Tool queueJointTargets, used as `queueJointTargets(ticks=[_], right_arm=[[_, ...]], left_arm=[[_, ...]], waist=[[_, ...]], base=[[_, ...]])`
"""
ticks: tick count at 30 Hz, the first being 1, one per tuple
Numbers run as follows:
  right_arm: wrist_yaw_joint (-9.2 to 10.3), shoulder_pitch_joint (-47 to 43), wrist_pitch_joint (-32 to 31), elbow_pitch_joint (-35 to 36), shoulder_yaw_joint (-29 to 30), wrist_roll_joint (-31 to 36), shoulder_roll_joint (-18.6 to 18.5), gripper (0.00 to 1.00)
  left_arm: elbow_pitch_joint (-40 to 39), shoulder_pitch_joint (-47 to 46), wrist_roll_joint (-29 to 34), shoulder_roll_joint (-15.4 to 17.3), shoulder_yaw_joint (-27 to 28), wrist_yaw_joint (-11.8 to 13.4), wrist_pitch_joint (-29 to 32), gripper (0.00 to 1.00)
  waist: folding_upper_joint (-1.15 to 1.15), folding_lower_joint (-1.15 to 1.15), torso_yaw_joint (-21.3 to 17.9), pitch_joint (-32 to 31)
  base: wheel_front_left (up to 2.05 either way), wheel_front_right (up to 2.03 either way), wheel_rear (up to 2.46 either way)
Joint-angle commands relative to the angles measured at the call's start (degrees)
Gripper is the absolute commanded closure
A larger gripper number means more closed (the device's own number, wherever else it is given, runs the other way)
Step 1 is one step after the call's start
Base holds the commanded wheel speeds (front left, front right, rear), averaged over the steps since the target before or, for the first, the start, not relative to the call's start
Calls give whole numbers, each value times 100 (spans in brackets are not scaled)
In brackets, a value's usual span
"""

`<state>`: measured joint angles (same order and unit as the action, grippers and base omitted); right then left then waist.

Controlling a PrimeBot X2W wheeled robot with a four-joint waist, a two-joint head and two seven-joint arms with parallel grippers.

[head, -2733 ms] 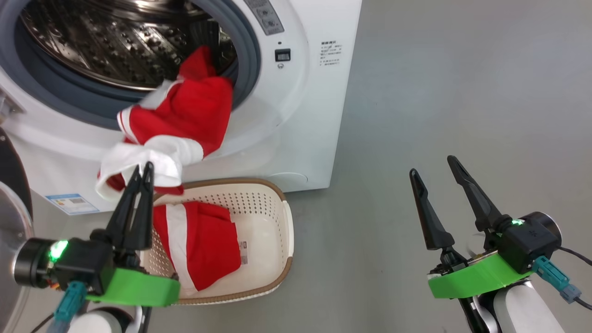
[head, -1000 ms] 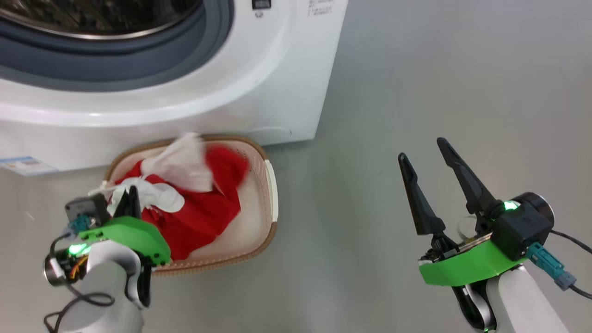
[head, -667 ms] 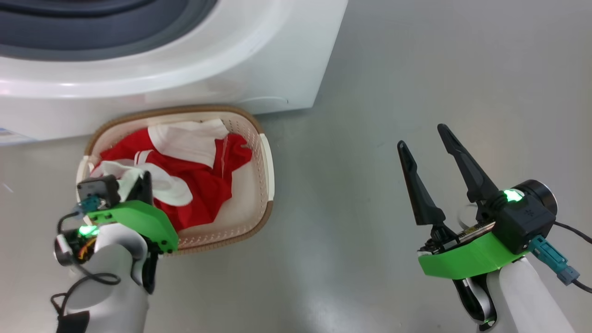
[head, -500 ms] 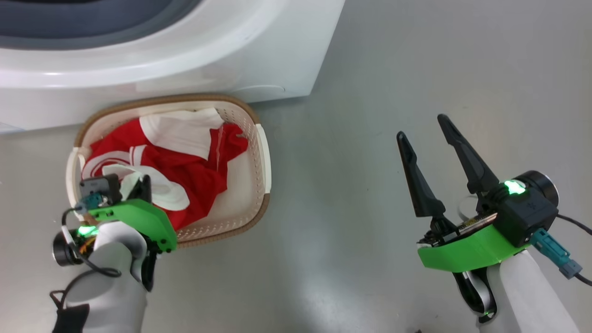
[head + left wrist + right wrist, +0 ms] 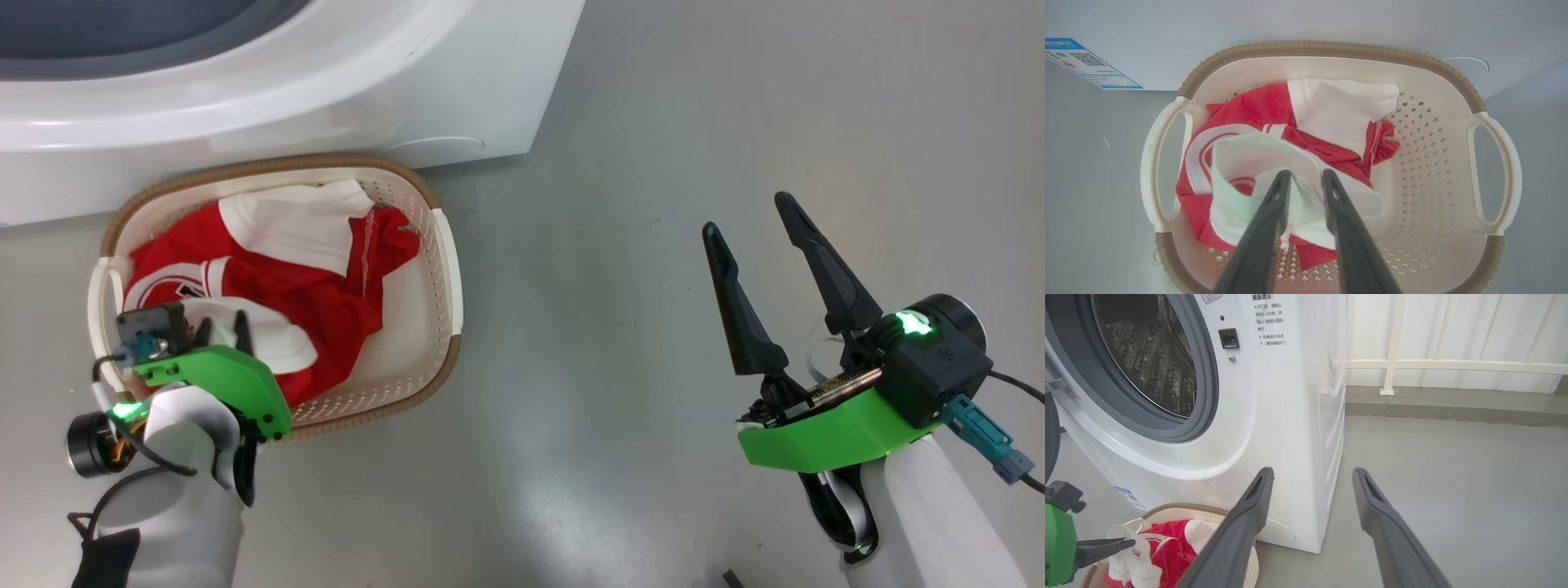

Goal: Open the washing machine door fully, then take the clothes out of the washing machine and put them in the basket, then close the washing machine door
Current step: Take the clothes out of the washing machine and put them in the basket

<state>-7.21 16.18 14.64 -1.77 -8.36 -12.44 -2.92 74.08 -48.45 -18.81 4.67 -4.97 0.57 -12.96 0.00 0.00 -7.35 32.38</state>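
Observation:
The cream basket [image 5: 445, 269] with a brown rim stands on the floor against the front of the white washing machine [image 5: 286, 98]. Red and white clothes [image 5: 326, 286] lie heaped inside it. My left gripper [image 5: 220, 327] points down into the basket's near left part. In the left wrist view its fingers [image 5: 1306, 173] stand a little apart, open, and a white fold of the clothes [image 5: 1257, 110] still lies between and around them. My right gripper [image 5: 746, 213] hangs wide open and holds nothing, over bare floor to the right. The steel drum [image 5: 1151, 359] shows through the open mouth; the door's dark rim [image 5: 1050, 433] is at the left edge.
Grey floor [image 5: 612, 245] stretches to the right of the basket and the machine. A white railing [image 5: 1392, 363] and wall stand behind the machine's right side. A blue label [image 5: 1090, 63] sits low on the machine's front, to the basket's left.
My left gripper has brought the garment from the drum mouth down into the basket, and its fingers have just parted. The head camera has tilted down. The right gripper stays open.

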Motion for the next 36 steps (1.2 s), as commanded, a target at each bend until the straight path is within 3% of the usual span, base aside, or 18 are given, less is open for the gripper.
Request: queueJointTargets(ticks=[1,6,9,17,28,36], right_arm=[[-28,38,36,117,-140,-17,4,0],[-28,14,36,76,-123,-41,4,0],[-28,-5,36,69,-125,-48,4,0],[-28,-99,36,-56,-55,-49,4,0],[-28,-356,36,-340,10,-48,4,0],[-28,-536,36,-602,293,-38,4,0]], left_arm=[[-42,13,-71,214,154,14,-54,0],[-161,26,-194,200,261,-31,-177,0],[-304,110,-260,180,313,-180,-197,0],[-1296,667,-151,107,354,-439,-202,0],[-3091,1923,-36,-89,420,-682,-203,0],[-4623,2818,254,-114,564,-644,-204,0]], waist=[[0,0,9,-22],[0,0,60,-188],[0,0,103,-333],[0,0,267,-875],[0,0,444,-1841],[0,0,458,-2339]], base=[[0,0,0],[0,0,0],[0,0,0],[0,0,0],[0,0,0],[0,0,0]])
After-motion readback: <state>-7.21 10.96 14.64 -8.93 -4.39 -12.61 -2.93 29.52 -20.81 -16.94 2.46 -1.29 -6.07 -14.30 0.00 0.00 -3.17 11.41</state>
